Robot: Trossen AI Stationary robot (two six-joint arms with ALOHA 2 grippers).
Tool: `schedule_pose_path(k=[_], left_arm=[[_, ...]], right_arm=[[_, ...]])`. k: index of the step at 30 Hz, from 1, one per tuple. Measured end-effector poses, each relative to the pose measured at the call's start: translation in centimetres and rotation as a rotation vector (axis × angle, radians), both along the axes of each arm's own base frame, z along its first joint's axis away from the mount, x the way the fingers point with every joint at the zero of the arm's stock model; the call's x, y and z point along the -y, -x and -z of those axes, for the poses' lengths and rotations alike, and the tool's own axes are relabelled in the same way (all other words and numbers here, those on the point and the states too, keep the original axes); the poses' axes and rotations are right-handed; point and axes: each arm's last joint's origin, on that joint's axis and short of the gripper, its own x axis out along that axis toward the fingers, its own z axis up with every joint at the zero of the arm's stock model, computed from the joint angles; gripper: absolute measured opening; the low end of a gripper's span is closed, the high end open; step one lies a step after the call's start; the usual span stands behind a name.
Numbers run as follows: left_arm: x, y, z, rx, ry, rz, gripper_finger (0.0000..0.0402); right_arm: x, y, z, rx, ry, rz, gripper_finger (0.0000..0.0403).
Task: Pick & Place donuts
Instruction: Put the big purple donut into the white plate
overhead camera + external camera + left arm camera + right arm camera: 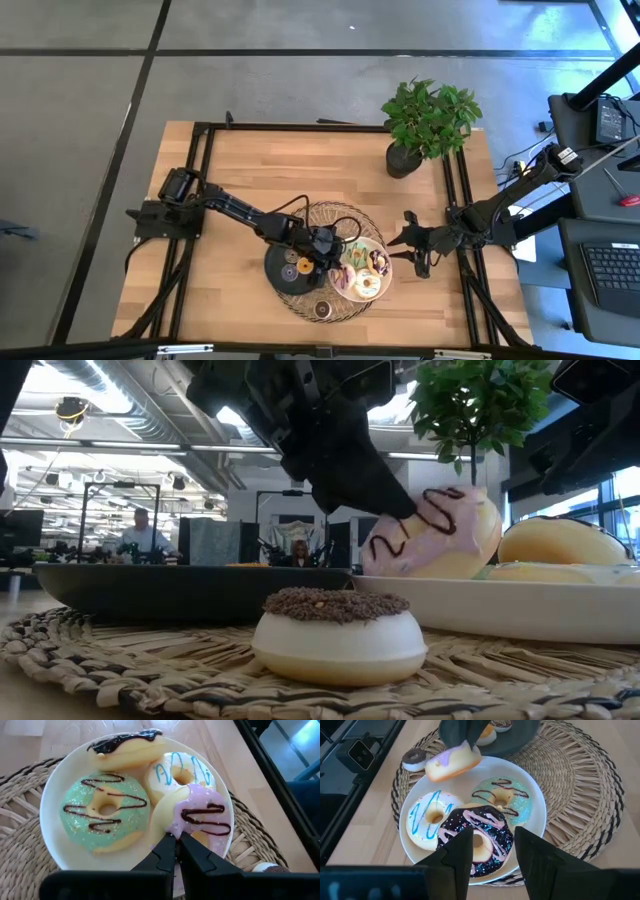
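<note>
Your left tool (176, 840) is clamping a purple donut (197, 815) just above the white plate (50, 800); three donuts are remaining there, others already lying on the black plate (275, 272). Right tool (492, 842) is waiting, fingers apart.

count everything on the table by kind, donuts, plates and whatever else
donuts: 8, with the purple donut held in the left pincer
plates: 2, the white plate and the black plate
woven mat: 1
potted plant: 1
total: 12

Purple donut (200, 815) brown zigzag; green donut (105, 812) brown zigzag
</note>
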Motion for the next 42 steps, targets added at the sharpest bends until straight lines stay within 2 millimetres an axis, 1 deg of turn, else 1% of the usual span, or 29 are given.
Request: schedule_pose_path(k=[5,13,22,30,42], left_arm=[[0.0,0.0,0.0,-0.001,0.001,-0.001,0.0014],[-0.02,0.0,0.0,0.001,-0.004,-0.006,0.0033],[-0.02,0.0,0.0,0.001,-0.006,-0.005,0.0034],[-0.02,0.0,0.0,0.001,-0.005,-0.005,0.0046],[-0.02,0.0,0.0,0.001,-0.005,-0.004,0.0086]], right_arm=[[0.0,0.0,0.0,0.0,0.0,0.0,0.0145],[0.01,0.01,0.01,-0.002,0.001,0.0,0.0145],[0.05,0.07,0.11,-0.012,0.007,0.0,0.0145],[0.11,0.17,0.26,-0.033,-0.002,0.015,0.0145],[0.11,0.17,0.26,-0.033,-0.001,0.014,0.0145]])
